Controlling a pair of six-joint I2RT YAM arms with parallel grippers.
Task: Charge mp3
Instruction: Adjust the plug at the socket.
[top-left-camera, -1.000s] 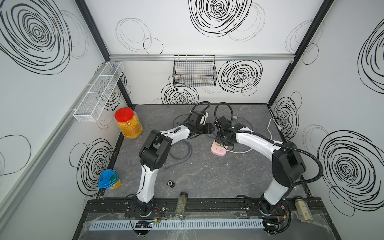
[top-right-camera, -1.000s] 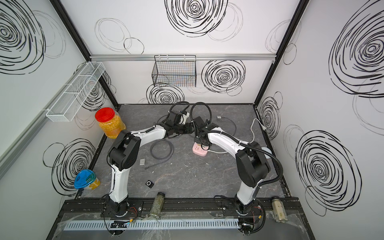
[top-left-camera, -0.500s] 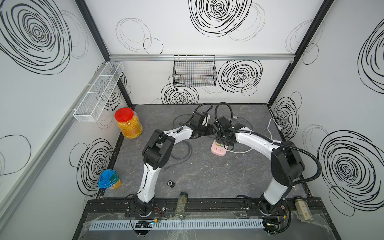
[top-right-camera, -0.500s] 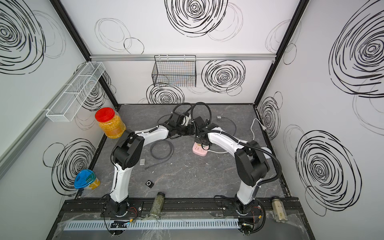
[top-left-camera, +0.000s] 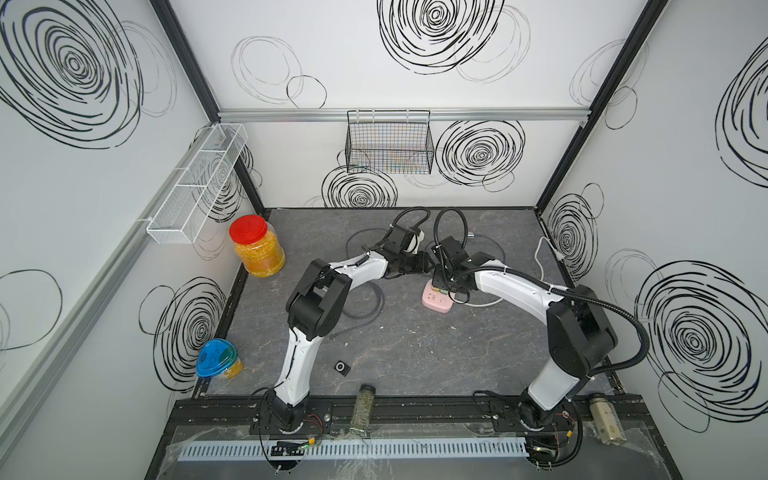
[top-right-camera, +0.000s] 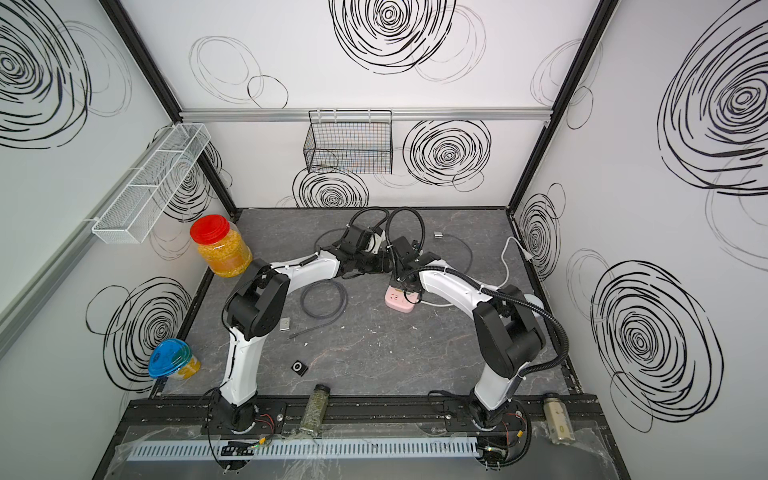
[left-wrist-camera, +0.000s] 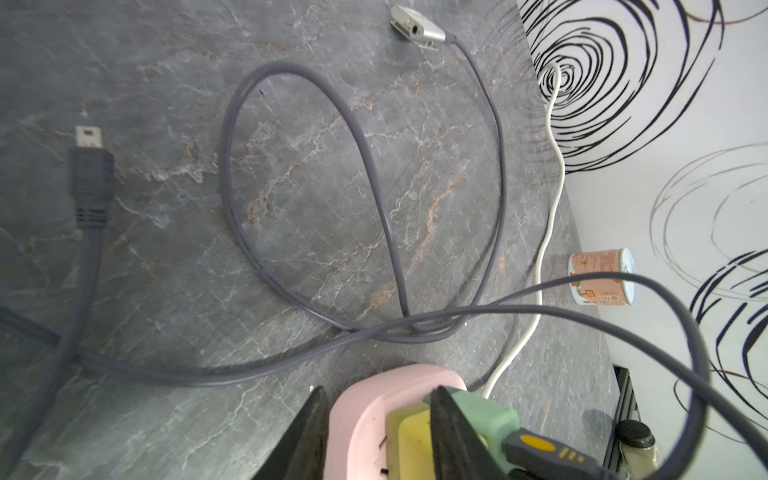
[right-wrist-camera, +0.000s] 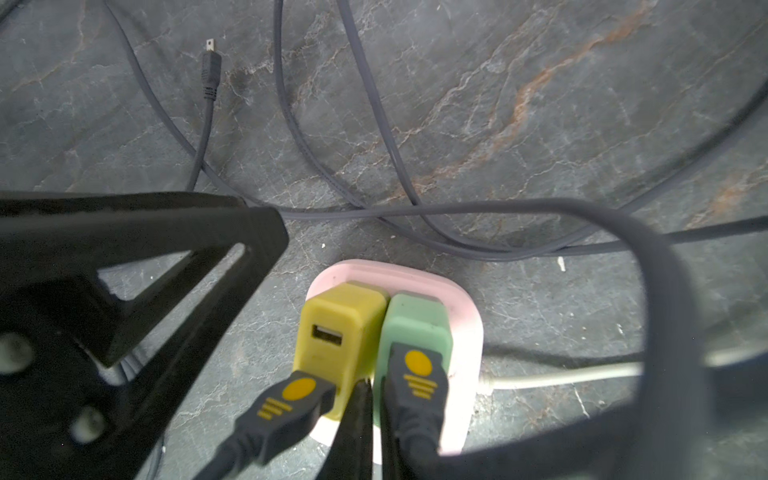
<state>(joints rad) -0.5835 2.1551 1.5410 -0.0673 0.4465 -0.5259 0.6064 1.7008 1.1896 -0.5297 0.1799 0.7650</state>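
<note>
Now left fingers (left-wrist-camera: 309, 436) closer around pink strip (left-wrist-camera: 361, 399)

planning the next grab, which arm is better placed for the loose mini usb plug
Left, likely: the loose plug lies nearer the left fingers, while the right fingers sit between the two plugged-in connectors.
</note>
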